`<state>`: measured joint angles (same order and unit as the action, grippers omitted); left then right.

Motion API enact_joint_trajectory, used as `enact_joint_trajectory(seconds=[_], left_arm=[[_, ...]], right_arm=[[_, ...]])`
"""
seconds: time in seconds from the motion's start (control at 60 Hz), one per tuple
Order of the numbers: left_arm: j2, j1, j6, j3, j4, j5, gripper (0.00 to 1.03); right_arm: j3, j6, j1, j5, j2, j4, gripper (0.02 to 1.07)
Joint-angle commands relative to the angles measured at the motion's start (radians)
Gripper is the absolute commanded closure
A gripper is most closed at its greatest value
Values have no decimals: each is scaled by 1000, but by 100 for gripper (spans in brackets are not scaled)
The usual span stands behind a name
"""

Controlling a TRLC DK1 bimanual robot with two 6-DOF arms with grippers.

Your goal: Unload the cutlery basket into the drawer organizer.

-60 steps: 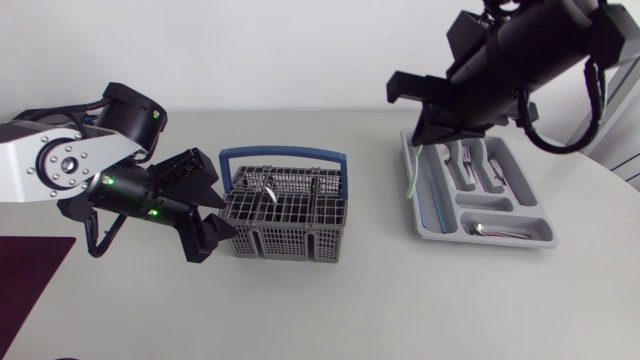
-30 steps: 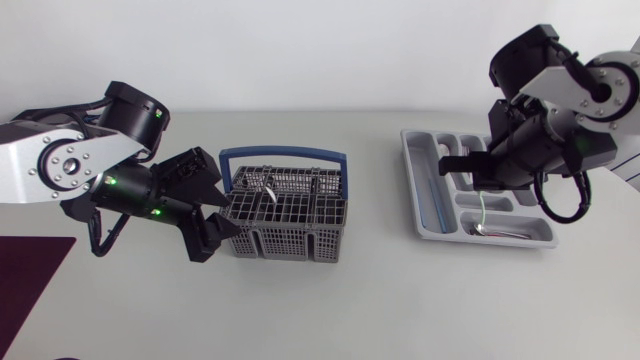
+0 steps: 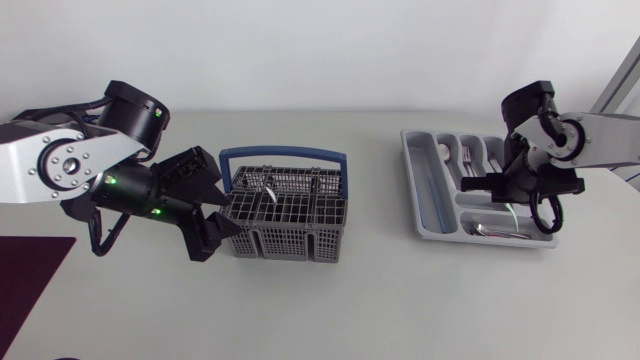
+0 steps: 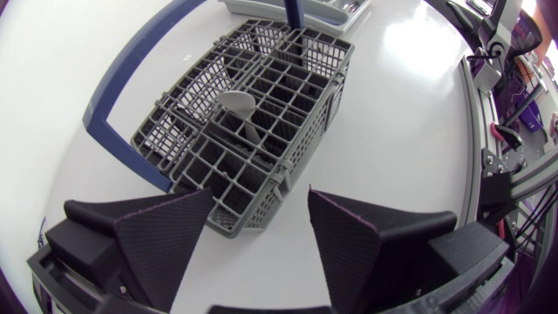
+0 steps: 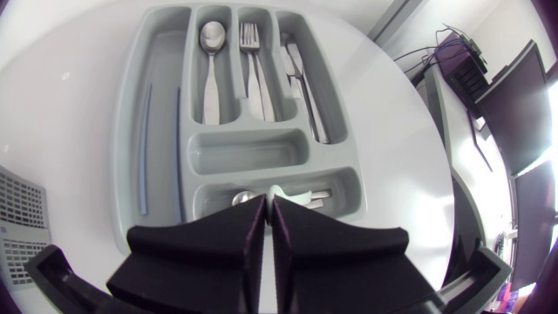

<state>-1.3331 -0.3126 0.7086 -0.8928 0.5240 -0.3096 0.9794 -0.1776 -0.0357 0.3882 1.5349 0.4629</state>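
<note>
The right hand, pressed together on a pale green utensil, hangs straight over the drawer organizer. It is above the crosswise end compartment, whose long axis runs 9 to 3 o'clock in the head view, so the utensil probably needs laying along that line. The left hand, spread, sits at 9 o'clock of the cutlery basket, where a spoon stands.
</note>
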Motion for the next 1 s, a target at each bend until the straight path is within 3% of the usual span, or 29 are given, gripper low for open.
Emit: enact_joint_trajectory(seconds=[0.0, 0.267, 0.383, 0.5, 0.6, 0.817, 0.983], left_arm=[[12, -2, 22, -21, -4, -5, 10], [34, 4, 28, -1, -4, -5, 10], [43, 7, 29, 0, -2, -5, 10], [46, 6, 28, 0, -1, -5, 10], [48, 7, 28, 0, 2, -5, 10], [61, 7, 25, 12, 2, -5, 10], [83, 17, 23, 26, 7, -5, 10]], right_arm=[[-24, 24, 13, 29, 71, -40, 99], [-4, -13, 3, 94, 189, -122, 92], [-5, -39, -15, 94, 186, -109, 69], [1, -42, -30, 94, 186, -101, 40], [7, -53, -47, 94, 172, -72, 28], [-10, -62, -107, 84, 60, -43, 18], [-30, -77, -256, 78, -64, 0, 14]])
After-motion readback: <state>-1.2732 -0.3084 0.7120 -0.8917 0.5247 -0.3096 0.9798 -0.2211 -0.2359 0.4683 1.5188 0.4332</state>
